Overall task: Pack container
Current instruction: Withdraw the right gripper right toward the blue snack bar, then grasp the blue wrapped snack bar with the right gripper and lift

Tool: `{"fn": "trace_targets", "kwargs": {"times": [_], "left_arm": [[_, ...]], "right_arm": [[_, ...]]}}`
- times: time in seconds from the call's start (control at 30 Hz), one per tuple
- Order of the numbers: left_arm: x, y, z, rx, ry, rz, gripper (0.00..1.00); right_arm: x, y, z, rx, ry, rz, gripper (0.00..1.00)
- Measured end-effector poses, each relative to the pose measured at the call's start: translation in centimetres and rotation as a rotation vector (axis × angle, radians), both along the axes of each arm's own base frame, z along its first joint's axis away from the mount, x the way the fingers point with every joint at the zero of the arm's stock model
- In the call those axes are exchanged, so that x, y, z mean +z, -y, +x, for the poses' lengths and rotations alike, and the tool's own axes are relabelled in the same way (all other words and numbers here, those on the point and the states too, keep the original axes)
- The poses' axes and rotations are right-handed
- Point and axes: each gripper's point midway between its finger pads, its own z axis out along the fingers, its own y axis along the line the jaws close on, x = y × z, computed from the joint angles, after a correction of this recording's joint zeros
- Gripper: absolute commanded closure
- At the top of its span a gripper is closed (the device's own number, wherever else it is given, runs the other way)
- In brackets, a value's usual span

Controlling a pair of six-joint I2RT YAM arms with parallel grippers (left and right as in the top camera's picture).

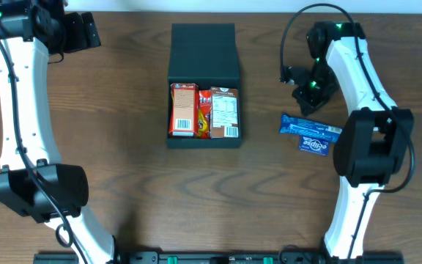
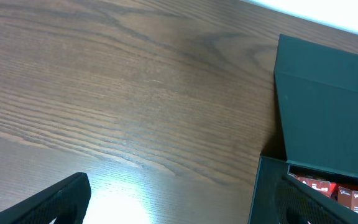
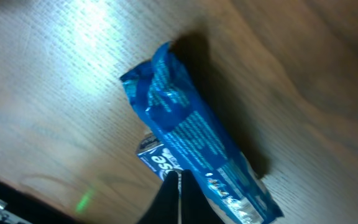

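Upper left, the left gripper point(image 1: 85, 31) hangs with fingers spread wide. The container point(image 1: 202, 51) lies top centre, lid folded back, snack cartons point(image 1: 204, 111) inside. Right of it, the right gripper point(image 1: 308, 94), fingers pressed together, sits just above a blue packet point(image 1: 310, 130).

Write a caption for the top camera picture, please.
Dark box with snack cartons inside; blue snack packets wait beside it.

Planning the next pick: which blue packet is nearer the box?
The long blue bar: its end points toward the container; the small blue packet sits farther.
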Motion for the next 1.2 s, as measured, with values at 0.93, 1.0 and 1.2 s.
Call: {"fn": "trace_targets", "kwargs": {"times": [0.93, 1.0, 1.2], "left_arm": [[0.7, -0.1, 1.1, -0.040, 0.054, 0.032, 0.05], [1.0, -0.2, 1.5, -0.041, 0.075, 0.037, 0.05], [1.6, -0.3, 2.2, -0.041, 0.110, 0.044, 0.05]], "right_arm": [[-0.8, 1.3, 3.1, 0.665, 0.148, 0.112, 0.22], [-1.2, 1.8, 2.4, 0.683, 0.121, 0.122, 0.21], [-2.4, 2.5, -0.5, 0.723, 0.012, 0.169, 0.23]]}}
